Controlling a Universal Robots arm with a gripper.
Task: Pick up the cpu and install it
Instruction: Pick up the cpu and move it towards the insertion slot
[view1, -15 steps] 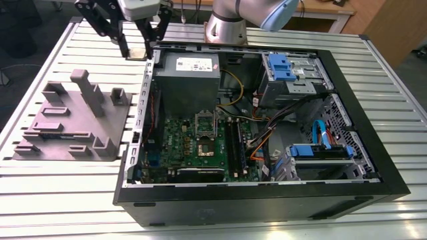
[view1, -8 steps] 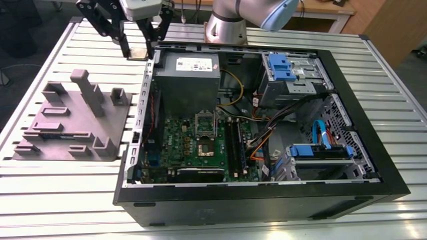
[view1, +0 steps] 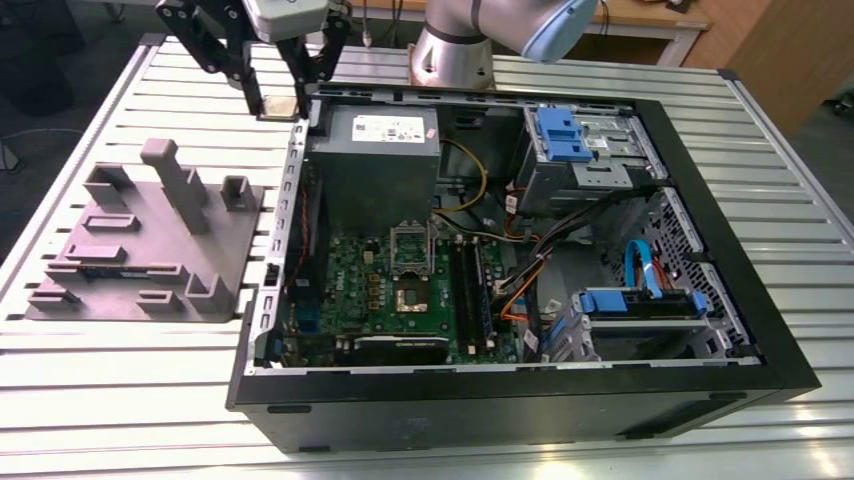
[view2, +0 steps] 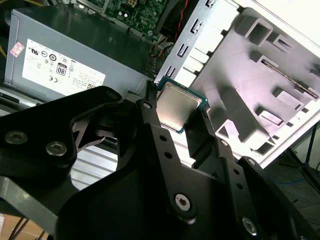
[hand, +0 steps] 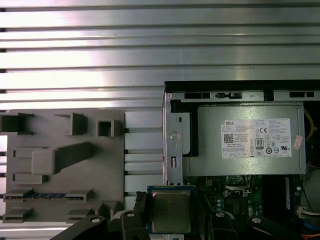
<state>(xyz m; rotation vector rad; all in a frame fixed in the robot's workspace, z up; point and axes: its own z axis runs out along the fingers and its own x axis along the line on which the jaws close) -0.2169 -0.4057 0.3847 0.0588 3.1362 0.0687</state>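
Second wrist view: black gripper (view2: 178, 106) clasps flat silvery square cpu (view2: 175, 111) beside the open metal computer case (view2: 186, 47); best carried level.

Cpu (view2: 179, 104) edges ptly hidden behind pincer (view2: 175, 107) fingers (view2: 156, 131) in the second wrist view.

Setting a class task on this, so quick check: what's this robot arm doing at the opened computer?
The arm's tool is shut on the cpu, gripping the small silvery chip by its edges. It hangs at a corner of the open computer case, beside the grey power supply and near the grey fixture block. The cpu is not yet in the socket.
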